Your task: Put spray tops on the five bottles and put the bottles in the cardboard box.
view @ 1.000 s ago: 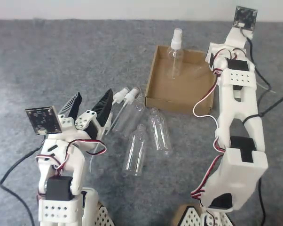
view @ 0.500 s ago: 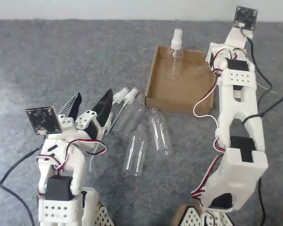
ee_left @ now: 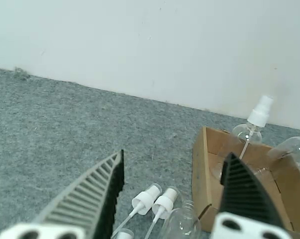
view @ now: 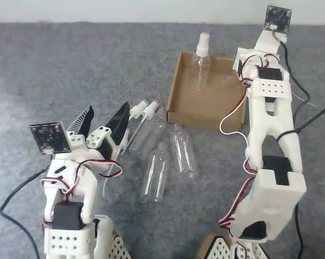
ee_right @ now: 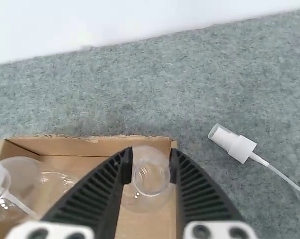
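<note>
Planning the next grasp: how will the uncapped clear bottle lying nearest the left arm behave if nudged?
Likely light: the uncapped bottle looks empty and see-through. Round body lying on its side, so it may roll, though the carpet should slow it. Its smooth wall might slip.

Two arms, one gripper spread wide and one clamped.
I see my left arm folded low and close to its base, with the wrist raised. The left gripper points forward over the table with its two black jaws far apart. My right arm is stretched out long toward the far side of the table. At its end the right gripper has its jaws pressed on both sides of a clear bottle.
</note>
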Controlling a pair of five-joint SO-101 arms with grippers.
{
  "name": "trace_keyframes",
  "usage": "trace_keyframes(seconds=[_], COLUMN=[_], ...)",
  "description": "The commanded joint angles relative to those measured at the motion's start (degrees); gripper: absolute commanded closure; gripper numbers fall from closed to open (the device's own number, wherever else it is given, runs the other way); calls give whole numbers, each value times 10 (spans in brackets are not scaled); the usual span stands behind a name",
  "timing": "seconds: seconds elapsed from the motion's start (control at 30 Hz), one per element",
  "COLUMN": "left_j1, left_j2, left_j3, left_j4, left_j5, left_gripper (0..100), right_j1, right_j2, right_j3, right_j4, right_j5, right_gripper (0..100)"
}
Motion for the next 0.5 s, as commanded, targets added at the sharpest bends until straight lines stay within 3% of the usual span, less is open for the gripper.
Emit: trace_keyframes(seconds=[0.0,0.47], left_j1=[3,2], left_j2=[0,0], left_j3=[-4,-5], left_j4=[-16,-16], left_j5=[-3,-3], left_gripper=[702,702], right_j1=[-7,-36], right_j2=[-21,-23], right_j3=[-56,-74], right_j4=[-5,-5], right_j5=[-2,44], right_gripper=[910,910])
